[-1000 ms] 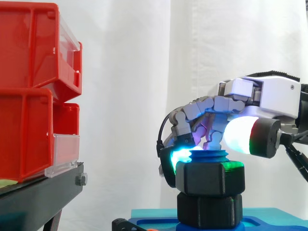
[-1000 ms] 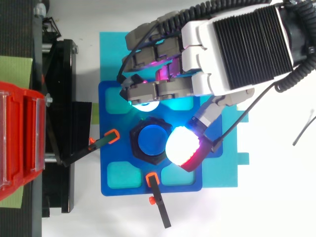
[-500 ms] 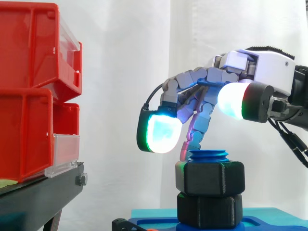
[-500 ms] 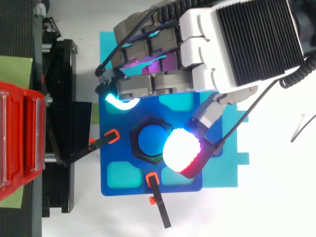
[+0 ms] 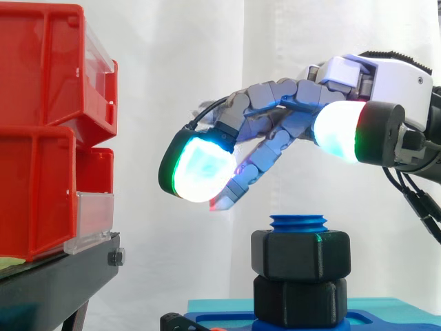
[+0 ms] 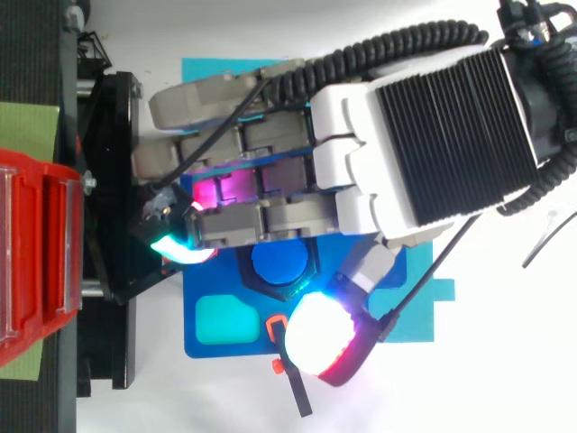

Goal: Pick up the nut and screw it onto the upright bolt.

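The black hex nut [image 5: 300, 255] sits threaded on the blue upright bolt [image 5: 298, 223], just above a second black hex piece [image 5: 300, 301] at the bolt's base. From above, the bolt top [image 6: 279, 264] shows partly under the fingers. My hand [image 5: 303, 103] hovers above the bolt, clear of the nut, with its fingers stretched out to the left and nothing in them. Its fingers cover much of the blue fixture plate [image 6: 212, 338]. The glowing thumb pad [image 6: 315, 343] hangs beside the bolt.
Red bins [image 5: 48, 131] stand on a black stand [image 5: 55, 283] at the left, near the outstretched fingertips. Orange-tipped black clamps [image 6: 290, 383] hold the plate, which lies on a teal mat [image 6: 424, 311]. A white curtain hangs behind.
The hand let go of the nut, rose off the bolt and straightened its fingers out toward the bins. The nut stayed on the bolt.
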